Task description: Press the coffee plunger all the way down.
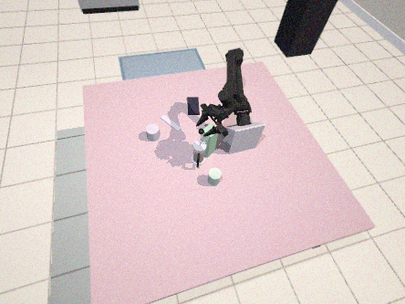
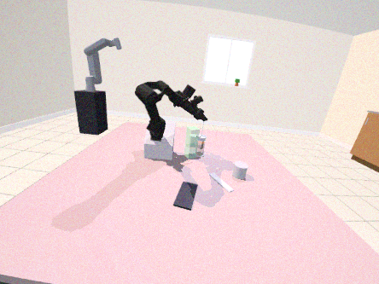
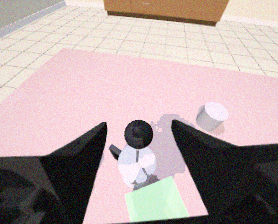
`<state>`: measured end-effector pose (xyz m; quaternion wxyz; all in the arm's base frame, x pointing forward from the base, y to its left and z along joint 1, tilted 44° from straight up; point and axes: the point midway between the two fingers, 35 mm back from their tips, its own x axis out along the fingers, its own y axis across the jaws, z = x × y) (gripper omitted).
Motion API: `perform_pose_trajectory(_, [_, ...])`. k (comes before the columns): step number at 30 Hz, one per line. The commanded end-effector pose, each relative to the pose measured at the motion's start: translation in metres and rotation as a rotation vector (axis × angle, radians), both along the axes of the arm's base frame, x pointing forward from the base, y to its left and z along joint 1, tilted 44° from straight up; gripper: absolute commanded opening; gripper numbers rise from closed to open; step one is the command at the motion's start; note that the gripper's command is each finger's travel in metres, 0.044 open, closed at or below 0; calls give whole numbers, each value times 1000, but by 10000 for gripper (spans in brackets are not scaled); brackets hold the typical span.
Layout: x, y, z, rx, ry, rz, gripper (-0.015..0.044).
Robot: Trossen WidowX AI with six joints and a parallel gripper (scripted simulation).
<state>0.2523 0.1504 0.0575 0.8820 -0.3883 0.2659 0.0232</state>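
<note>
Near the middle of the wrist view, the coffee press [image 3: 136, 167] stood upright on the pink bench [image 3: 75, 95], its black plunger knob [image 3: 138, 132] sitting between the two dark fingers of the tool [image 3: 139, 134]. The tool was partly open, with a gap showing on each side of the knob, so it gripped nothing. A pale green box [image 3: 155, 202] stood just beside the press at the lower edge, and a grey cup [image 3: 212, 115] sat apart at the right.
</note>
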Motion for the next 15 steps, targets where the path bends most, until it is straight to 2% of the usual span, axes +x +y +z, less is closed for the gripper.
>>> perform_pose_trajectory(1, [-1, -2, -3, -7, 9, 5, 230])
perform_pose_trajectory(5, [-1, -2, -3, -7, 9, 5, 125])
perform_pose_trajectory(15, [-1, -2, -3, -7, 9, 5, 115])
